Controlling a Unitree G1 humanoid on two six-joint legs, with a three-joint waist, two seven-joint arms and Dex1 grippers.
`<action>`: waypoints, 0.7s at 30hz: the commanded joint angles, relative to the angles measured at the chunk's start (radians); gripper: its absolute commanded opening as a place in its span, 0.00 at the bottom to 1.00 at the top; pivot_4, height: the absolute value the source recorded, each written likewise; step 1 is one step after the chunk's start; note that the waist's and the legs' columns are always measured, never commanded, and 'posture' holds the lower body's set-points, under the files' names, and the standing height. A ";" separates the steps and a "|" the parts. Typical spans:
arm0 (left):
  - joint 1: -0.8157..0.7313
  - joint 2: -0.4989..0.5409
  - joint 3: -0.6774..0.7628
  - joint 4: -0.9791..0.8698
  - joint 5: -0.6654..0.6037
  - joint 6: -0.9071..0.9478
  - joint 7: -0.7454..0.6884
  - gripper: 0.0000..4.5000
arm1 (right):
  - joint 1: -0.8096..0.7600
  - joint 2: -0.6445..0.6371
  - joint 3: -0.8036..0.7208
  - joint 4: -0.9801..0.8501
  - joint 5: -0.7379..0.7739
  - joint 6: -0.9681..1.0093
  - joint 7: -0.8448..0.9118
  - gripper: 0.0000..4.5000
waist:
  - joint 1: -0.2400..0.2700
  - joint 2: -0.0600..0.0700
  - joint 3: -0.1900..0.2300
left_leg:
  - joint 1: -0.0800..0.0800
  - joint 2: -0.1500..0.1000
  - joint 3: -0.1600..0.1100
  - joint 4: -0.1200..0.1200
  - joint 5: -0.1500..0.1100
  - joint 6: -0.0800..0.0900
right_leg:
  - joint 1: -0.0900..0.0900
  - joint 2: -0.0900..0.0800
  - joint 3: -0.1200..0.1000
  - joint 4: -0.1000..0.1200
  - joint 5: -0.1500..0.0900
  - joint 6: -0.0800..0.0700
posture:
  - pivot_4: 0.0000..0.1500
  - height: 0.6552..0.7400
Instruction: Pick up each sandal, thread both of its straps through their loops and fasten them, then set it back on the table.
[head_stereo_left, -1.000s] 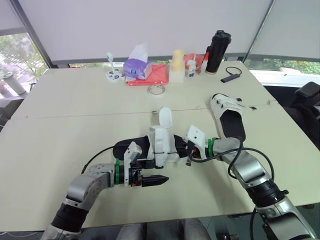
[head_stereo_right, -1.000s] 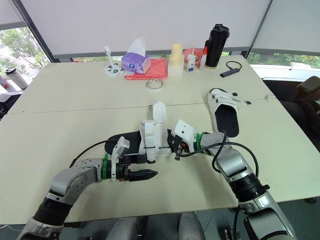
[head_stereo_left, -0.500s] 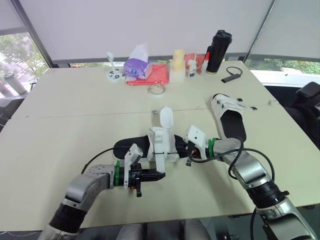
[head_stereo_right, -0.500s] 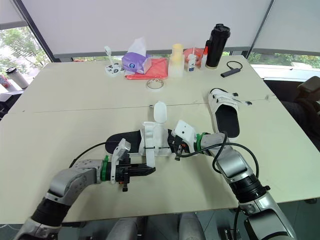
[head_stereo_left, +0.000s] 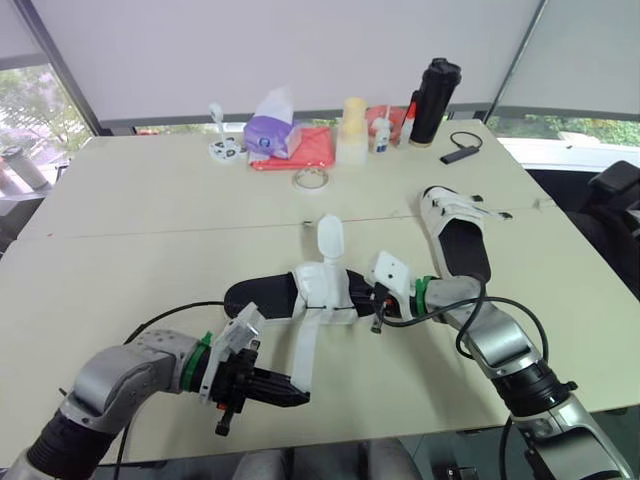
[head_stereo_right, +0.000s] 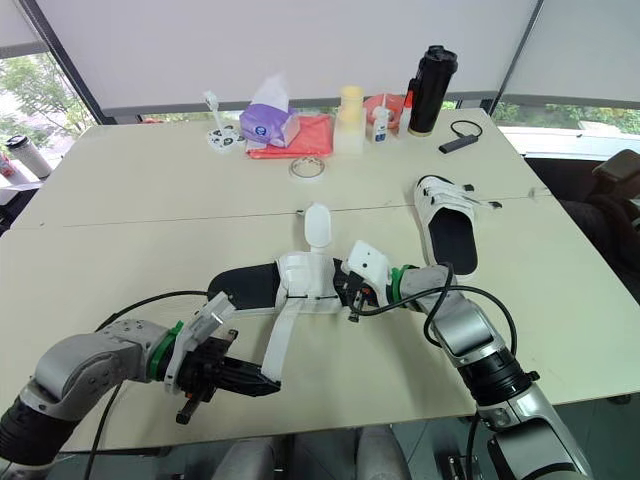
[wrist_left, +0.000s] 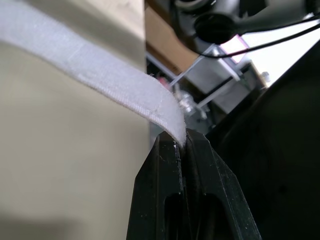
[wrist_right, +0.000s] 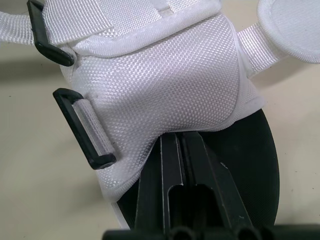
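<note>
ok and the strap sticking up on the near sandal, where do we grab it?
Pinch the rounded tab at the free end of the upright strap, coming from above across its flat faces: it stands clear over the near sandal. The right gripper is shut on the sandal's upper and the left gripper on the long strap, so the left likely has to release first.

Table (head_stereo_left: 120, 260) bare on the left; my right arm blocks the right.
</note>
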 joint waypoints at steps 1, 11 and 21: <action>-0.097 -0.054 0.075 0.005 -0.091 0.023 0.050 0.02 | 0.012 0.001 0.035 0.036 -0.025 0.013 0.000 0.00 | 0.002 0.000 0.000 | 0.000 0.000 -0.001 0.000 0.000 0.000 | 0.000 0.000 -0.001 0.000 0.000 0.000 | 1.00 0.88; -0.362 -0.246 0.187 0.269 -0.122 0.045 0.264 0.02 | 0.003 0.002 0.036 0.048 -0.027 0.005 -0.003 0.00 | -0.002 -0.001 0.000 | 0.001 -0.001 0.000 0.001 0.002 0.003 | 0.001 0.001 -0.001 0.002 0.001 0.001 | 1.00 0.88; -0.501 -0.337 0.132 0.570 -0.022 0.048 0.243 0.15 | 0.000 0.004 0.036 0.050 -0.027 0.004 -0.009 0.00 | 0.000 -0.001 0.000 | 0.002 -0.002 0.003 0.002 0.002 0.002 | 0.002 0.002 -0.002 0.003 0.001 0.001 | 1.00 0.88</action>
